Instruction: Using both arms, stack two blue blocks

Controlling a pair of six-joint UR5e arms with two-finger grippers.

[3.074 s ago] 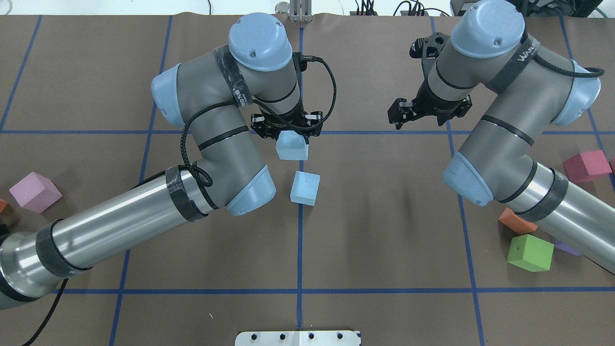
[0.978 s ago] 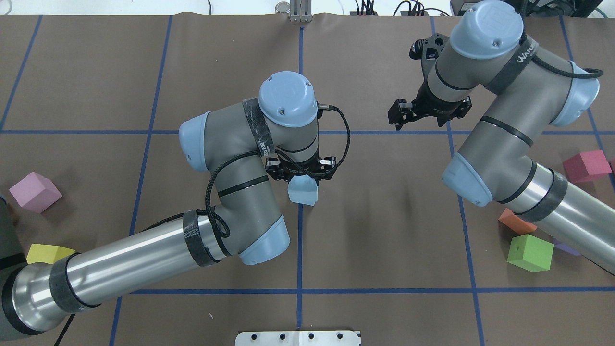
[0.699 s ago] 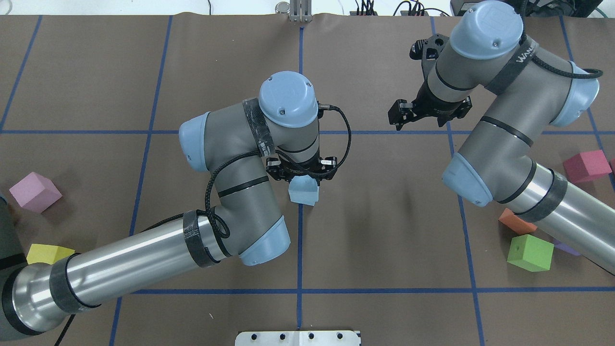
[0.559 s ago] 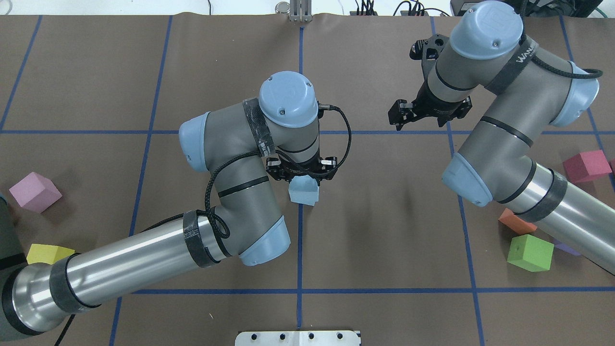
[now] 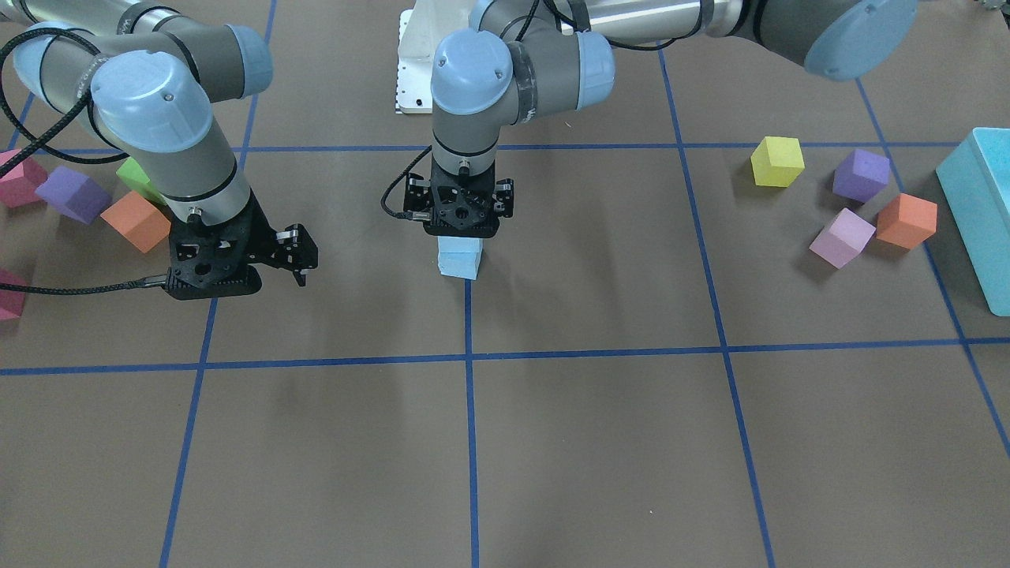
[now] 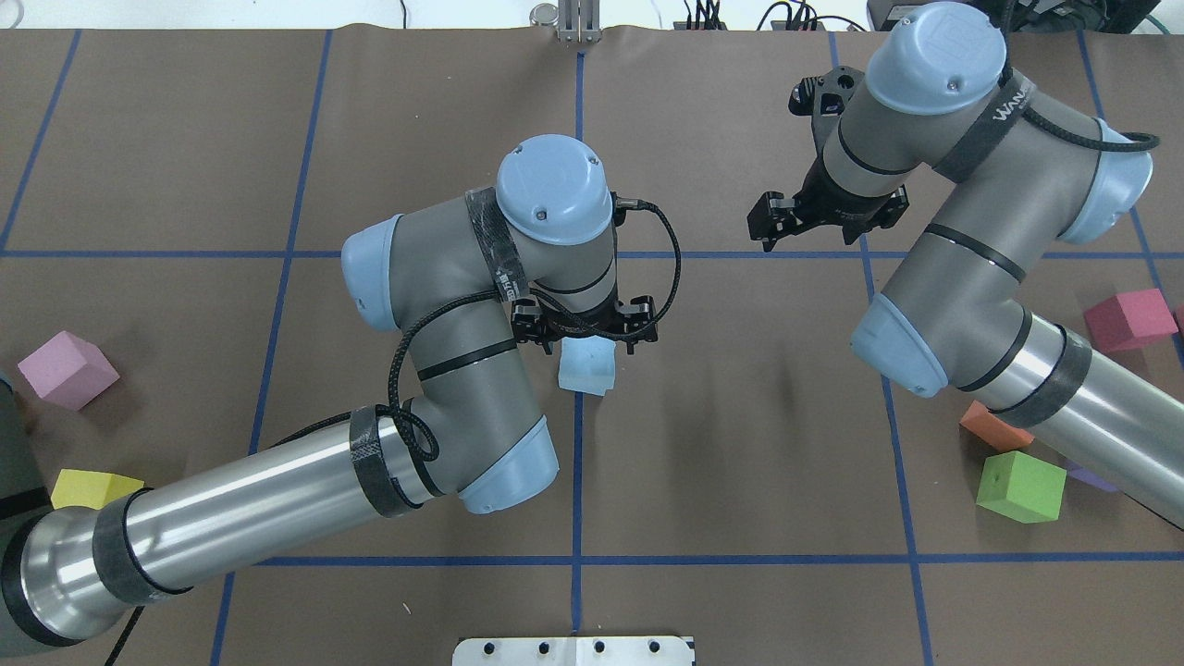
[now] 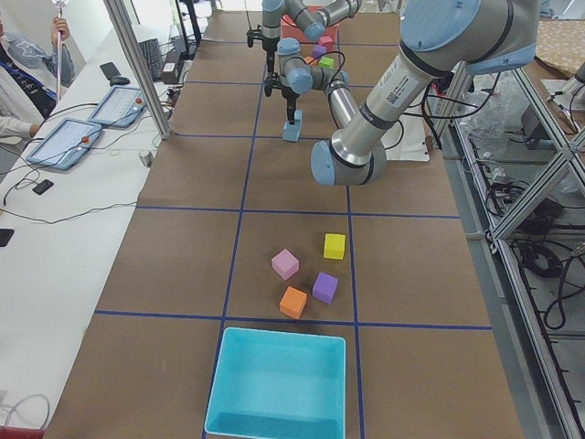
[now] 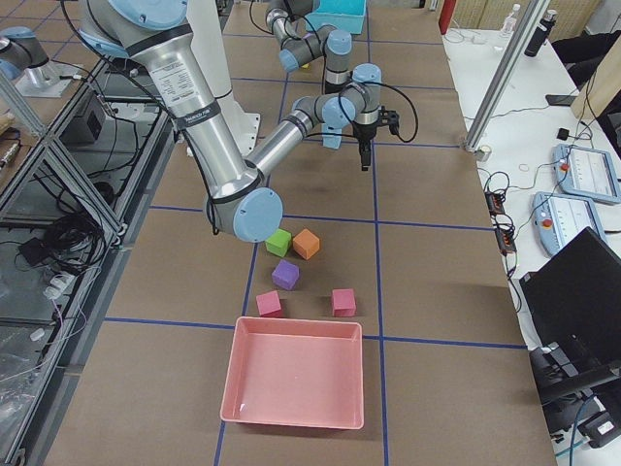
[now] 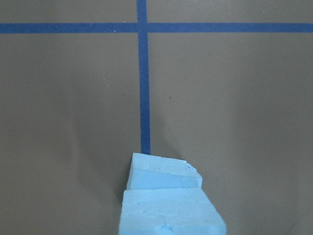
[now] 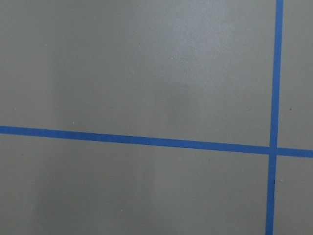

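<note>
Two pale blue blocks stand stacked at the table's centre line, the upper blue block (image 5: 461,244) on the lower blue block (image 5: 459,269), a little offset. In the overhead view only the stack's top (image 6: 586,369) shows. The left wrist view shows both blocks, the near one (image 9: 168,215) and the far one (image 9: 164,172). My left gripper (image 5: 458,227) (image 6: 586,340) hangs straight over the stack, jaws open beside the upper block. My right gripper (image 6: 821,222) (image 5: 241,264) hovers open and empty to the side, over bare table.
Yellow (image 5: 777,161), purple (image 5: 862,175), lilac (image 5: 842,237) and orange (image 5: 906,221) cubes and a turquoise bin (image 5: 978,205) lie on my left side. Orange (image 6: 994,425), green (image 6: 1020,486) and magenta (image 6: 1128,319) cubes lie under my right arm. A pink tray (image 8: 296,379) sits beyond them.
My left arm carried a blue block toward me and set it on the other one. In the last half second its jaws spread wide. The right arm has not moved.
</note>
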